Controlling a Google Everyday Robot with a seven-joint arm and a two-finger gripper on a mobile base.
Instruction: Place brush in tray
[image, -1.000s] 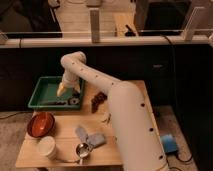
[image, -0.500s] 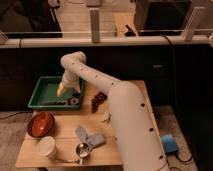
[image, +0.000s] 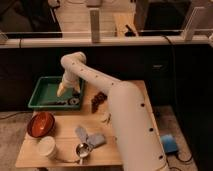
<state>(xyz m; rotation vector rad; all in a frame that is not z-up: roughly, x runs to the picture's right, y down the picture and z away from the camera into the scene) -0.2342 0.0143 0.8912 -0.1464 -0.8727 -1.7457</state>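
Observation:
The green tray (image: 44, 91) sits at the back left of the wooden table. A dark thin brush (image: 56, 102) seems to lie along the tray's front edge, with a small round thing beside it. My white arm reaches from the lower right over the table. My gripper (image: 63, 90) hangs over the right part of the tray, well above its floor.
A red-brown bowl (image: 41, 124) stands in front of the tray. A white cup (image: 47, 147) is at the front left. A metal scoop (image: 82, 149) and grey-blue cloth (image: 90, 137) lie at the front. A dark reddish thing (image: 98, 101) lies right of the tray. A blue object (image: 168, 143) is on the floor.

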